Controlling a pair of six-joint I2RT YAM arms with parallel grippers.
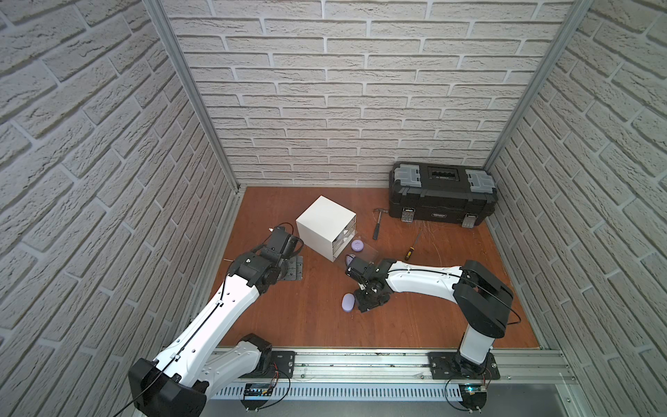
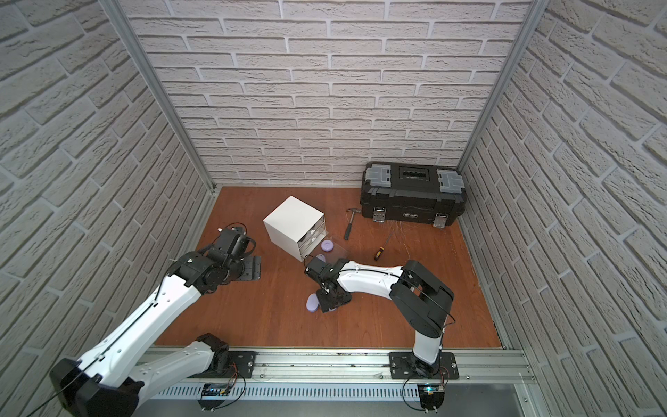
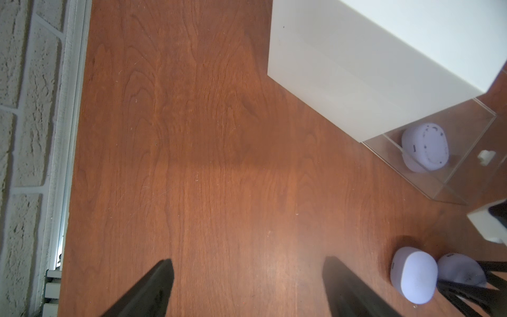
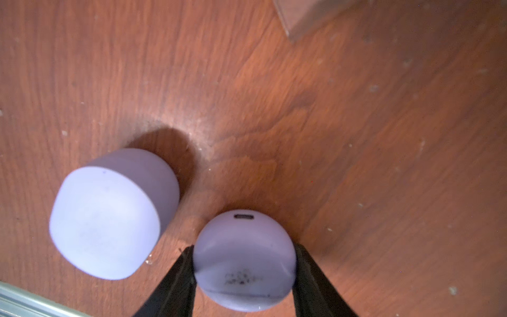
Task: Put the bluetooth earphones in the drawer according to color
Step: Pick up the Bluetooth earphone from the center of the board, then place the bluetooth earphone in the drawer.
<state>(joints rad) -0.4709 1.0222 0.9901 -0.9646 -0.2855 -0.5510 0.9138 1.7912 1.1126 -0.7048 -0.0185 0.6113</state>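
One grip, reddish wood counter (image 4: 356,137).
Right hand (image 4: 243,248) seems clamped on a round lavender earphone case (image 4: 244,263); an oval lavender case (image 4: 109,216) lies just beside; left hand (image 3: 248,262) stands apart.

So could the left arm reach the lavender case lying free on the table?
Probably: bare table lies between the open left gripper and the lavender case, though the right gripper crowds it.

Wood table (image 1: 415,325) holds drawer cabinet (image 1: 321,224), toolbox (image 1: 442,195), hammer (image 1: 378,225), screwdriver (image 1: 411,251), lavender case (image 1: 348,301).
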